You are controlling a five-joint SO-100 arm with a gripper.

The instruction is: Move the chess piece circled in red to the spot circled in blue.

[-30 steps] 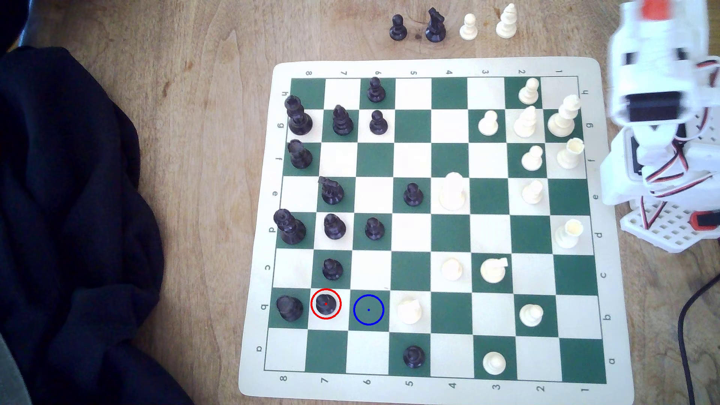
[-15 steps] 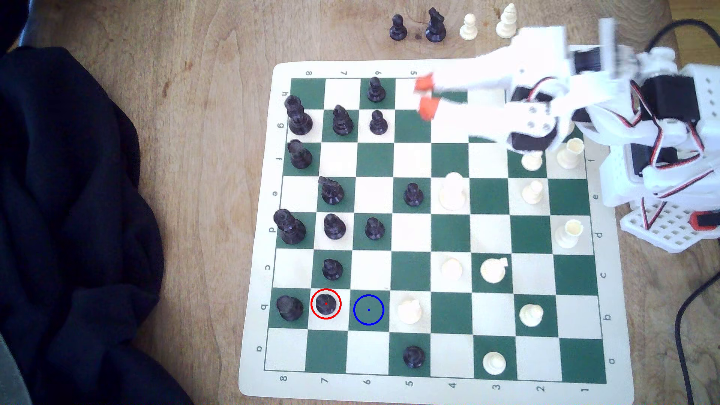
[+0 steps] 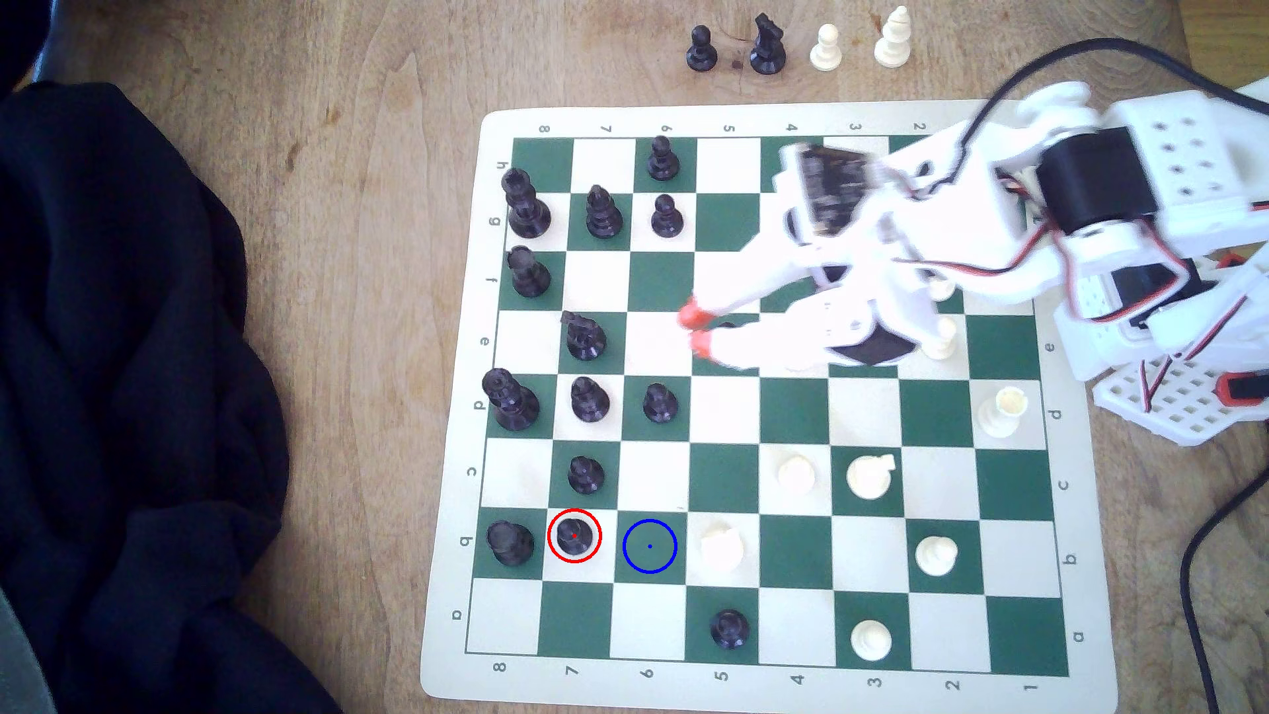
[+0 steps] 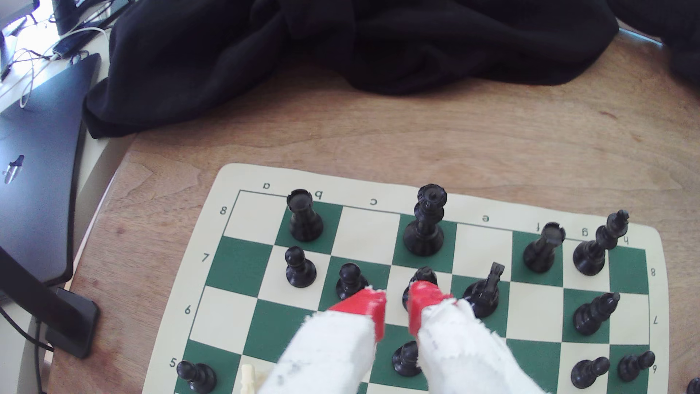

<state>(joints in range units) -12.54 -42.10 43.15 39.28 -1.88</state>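
Observation:
The chess piece (image 3: 574, 535), a small black pawn ringed in red, stands on a white square in the board's row b, near the exterior view's lower left. The spot (image 3: 649, 546), a green square with a blue ring, lies just to its right and is bare. My gripper (image 3: 697, 329) hovers over the middle of row e, well above and right of the pawn in that view. Its red-tipped fingers are slightly apart, open, with nothing between them. In the wrist view the gripper (image 4: 397, 307) points over the board, and the pawn (image 4: 299, 267) stands ahead of it.
Black pieces crowd columns 8 to 6 near the pawn: a rook (image 3: 509, 542) beside it and another pawn (image 3: 586, 475) one row up. A white piece (image 3: 721, 548) stands right of the spot. Black cloth (image 3: 137, 384) lies beside the board (image 3: 453, 412).
The arm swung out from its folded pose at the exterior view's right edge, across the board's top rows, then down and left to row e. No piece has moved.

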